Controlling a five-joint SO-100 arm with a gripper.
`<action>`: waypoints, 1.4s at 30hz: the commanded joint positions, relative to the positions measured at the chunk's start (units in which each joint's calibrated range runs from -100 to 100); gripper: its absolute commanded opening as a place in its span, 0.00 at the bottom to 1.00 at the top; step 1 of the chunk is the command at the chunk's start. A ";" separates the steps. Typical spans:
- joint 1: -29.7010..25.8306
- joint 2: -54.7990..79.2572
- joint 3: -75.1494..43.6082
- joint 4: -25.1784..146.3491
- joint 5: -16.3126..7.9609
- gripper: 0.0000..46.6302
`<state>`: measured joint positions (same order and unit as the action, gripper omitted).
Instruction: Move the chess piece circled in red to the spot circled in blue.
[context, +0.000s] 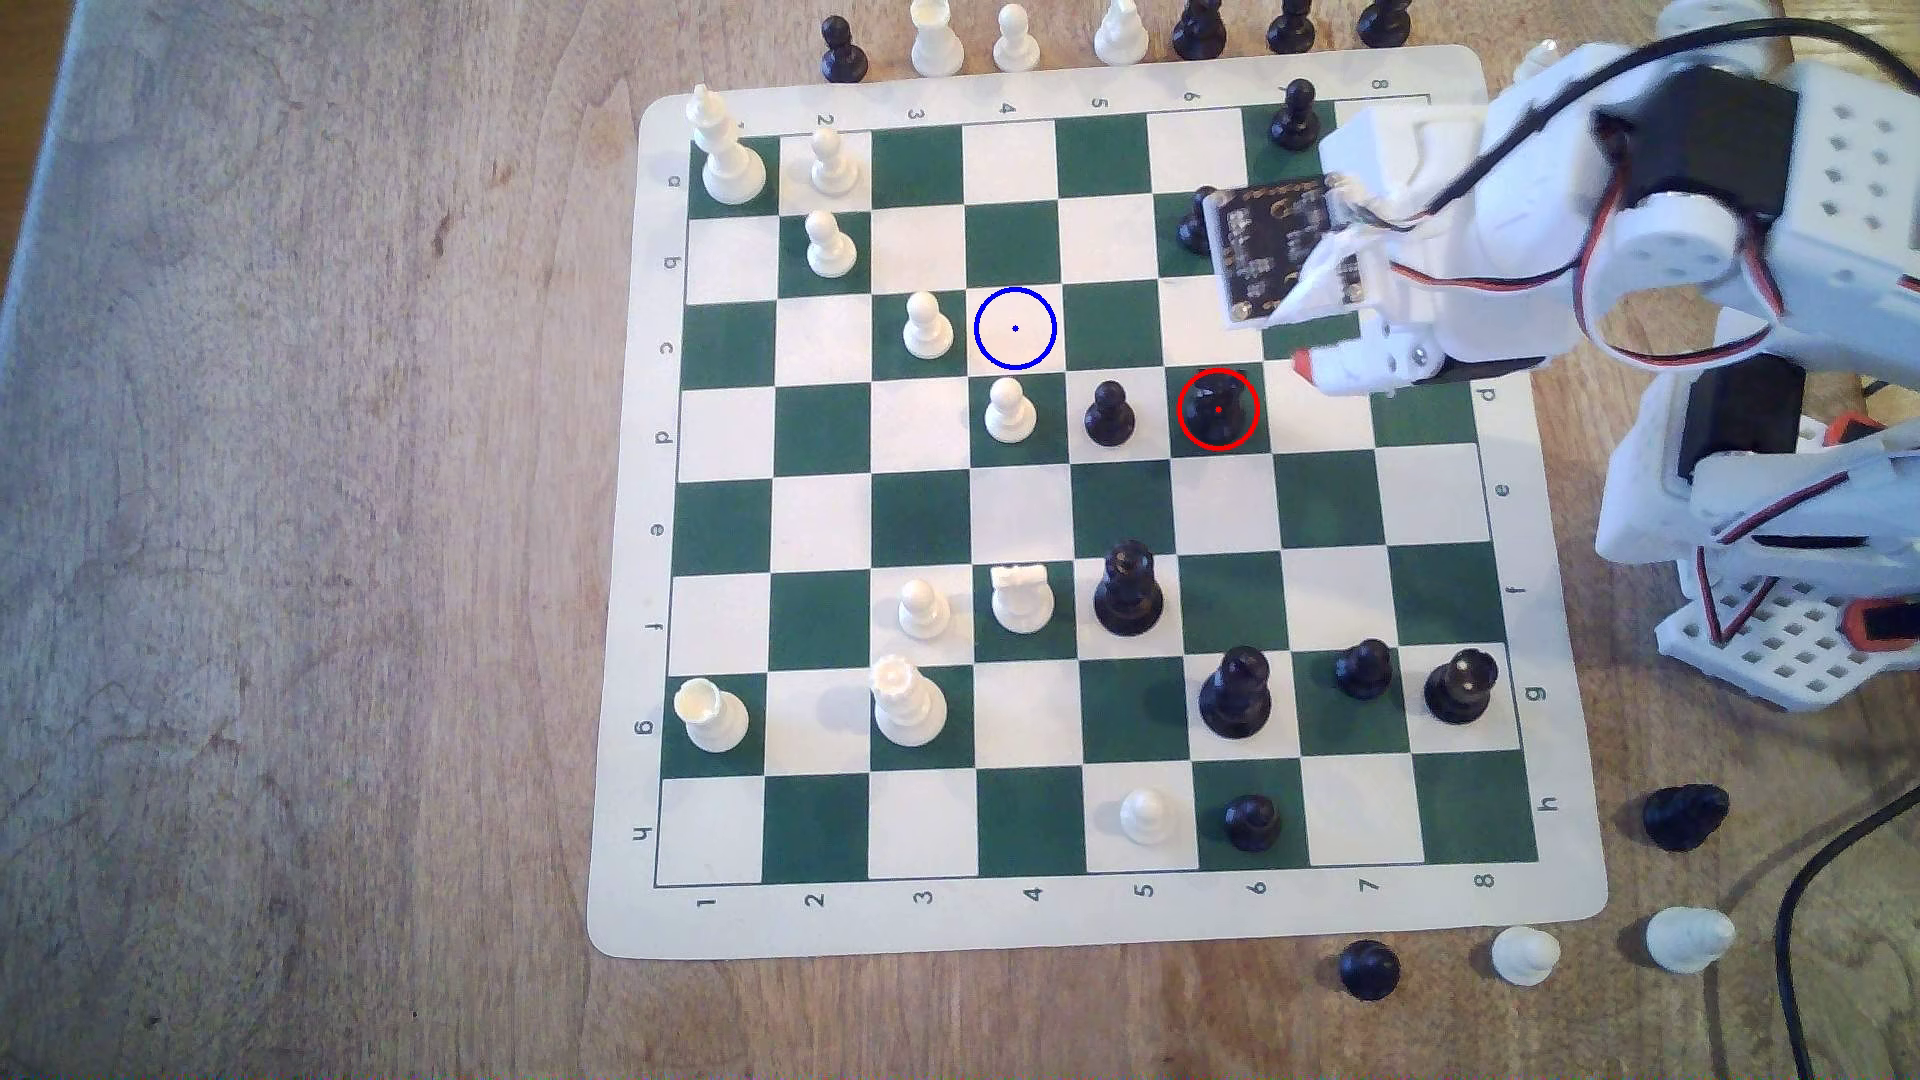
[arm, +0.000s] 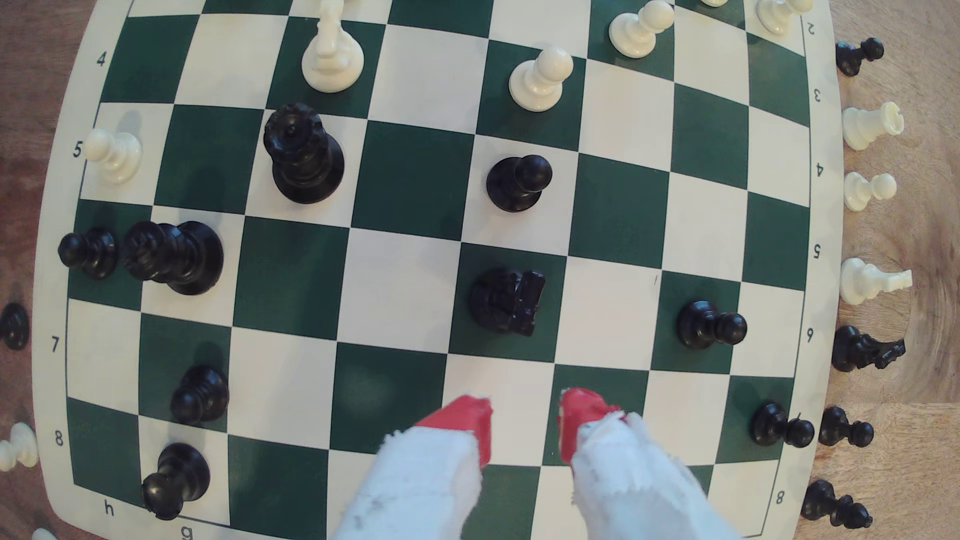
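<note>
The chess piece (context: 1218, 408), a black knight, stands upright in the red ring on a green square right of the board's middle in the exterior view. In the wrist view the chess piece (arm: 509, 301) sits just ahead of my red fingertips (arm: 467, 420), centred on the gap between them. My gripper (context: 1311, 370) hovers about one square to the exterior view's right of the knight, apart from it. The gripper (arm: 524, 423) is open with nothing between its fingers. The spot (context: 1015, 328) is a cream square with a blue ring, two files to the exterior view's left and one row up.
A black pawn (context: 1109, 413) stands beside the knight on the side toward the spot. White pawns (context: 1009, 410) (context: 927, 325) border the spot below and to its left. A tall black piece (context: 1127, 589) stands lower down. Captured pieces (context: 1683, 815) lie off the board (context: 1101, 924).
</note>
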<state>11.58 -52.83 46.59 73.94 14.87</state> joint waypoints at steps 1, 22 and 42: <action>0.98 5.20 -6.43 -0.32 -0.24 0.17; 1.99 20.32 -0.62 -11.45 -4.05 0.16; -0.35 27.96 -6.06 -13.50 -6.20 0.19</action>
<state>11.43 -24.59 45.87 61.51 8.77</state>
